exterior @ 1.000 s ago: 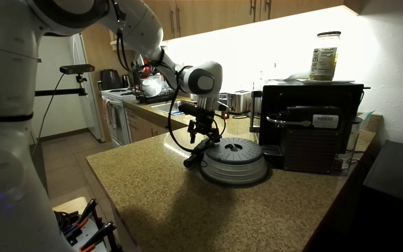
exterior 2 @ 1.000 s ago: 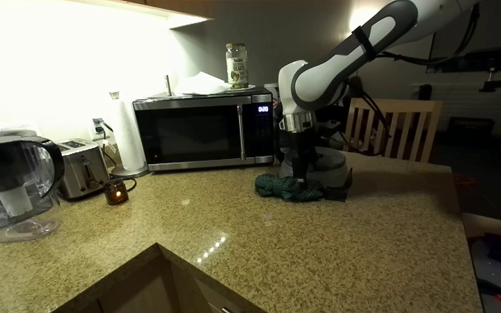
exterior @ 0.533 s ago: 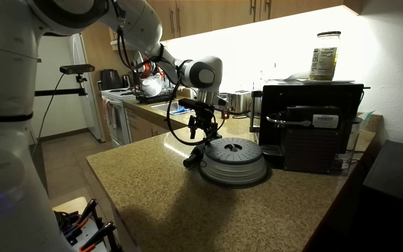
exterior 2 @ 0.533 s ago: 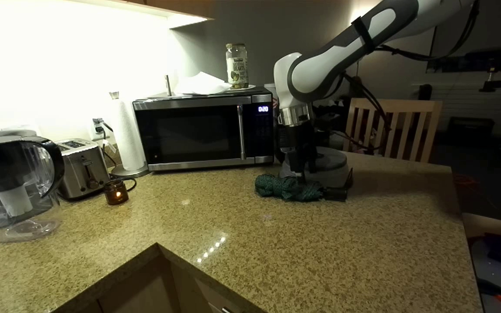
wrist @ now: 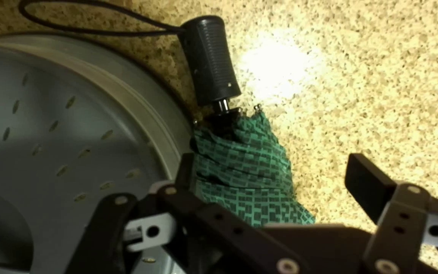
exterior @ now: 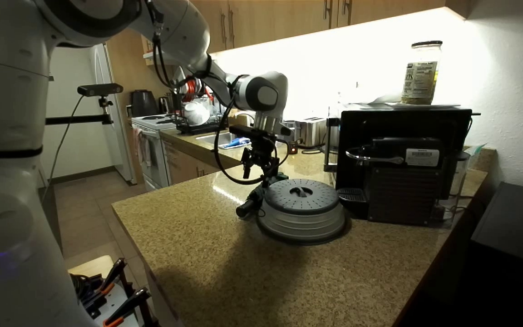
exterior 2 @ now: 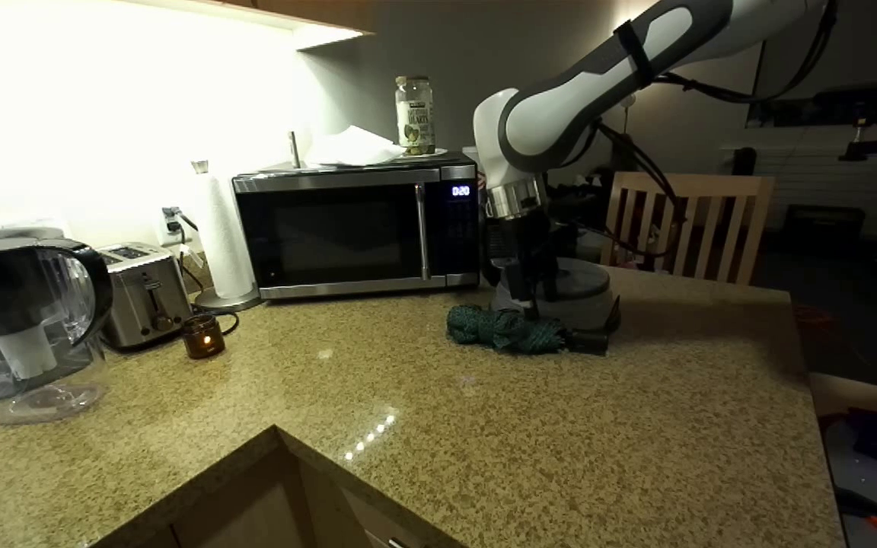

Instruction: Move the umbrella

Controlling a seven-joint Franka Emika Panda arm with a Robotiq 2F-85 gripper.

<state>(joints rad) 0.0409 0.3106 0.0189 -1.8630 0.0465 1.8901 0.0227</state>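
1. Umbrella (wrist: 238, 148), folded, lies on the speckled counter (wrist: 375, 95) close against the grey disc (wrist: 70, 148); whether the 2 touch, I cannot tell. In the wrist view its black handle (wrist: 211, 62) points up, a cord loop (wrist: 105, 33) trailing left.
2. Also in the wrist view, the gripper (wrist: 276, 179) has its jaws spread wide and released, the green canopy (wrist: 247, 171) showing between them. Counter shows between the canopy and the picture-right finger (wrist: 369, 186); the picture-left finger (wrist: 185, 171) overlaps the canopy's edge, contact unclear.
3. There, the canopy's lower end is hidden behind the gripper, and the disc is cut off at left.
4. In an exterior view, the umbrella (exterior: 253, 200) looks nearly black, its far part hidden by disc and gripper. The jaw gap is hard to make out. The coffee machine (exterior: 400, 195) stands out clearly here.
5. In an exterior view, the umbrella (exterior 2: 507, 330) lies lengthwise before the disc. A finger reaches down to the canopy; its contact cannot be told. The microwave (exterior 2: 332, 236) shows its front and lit display only here.
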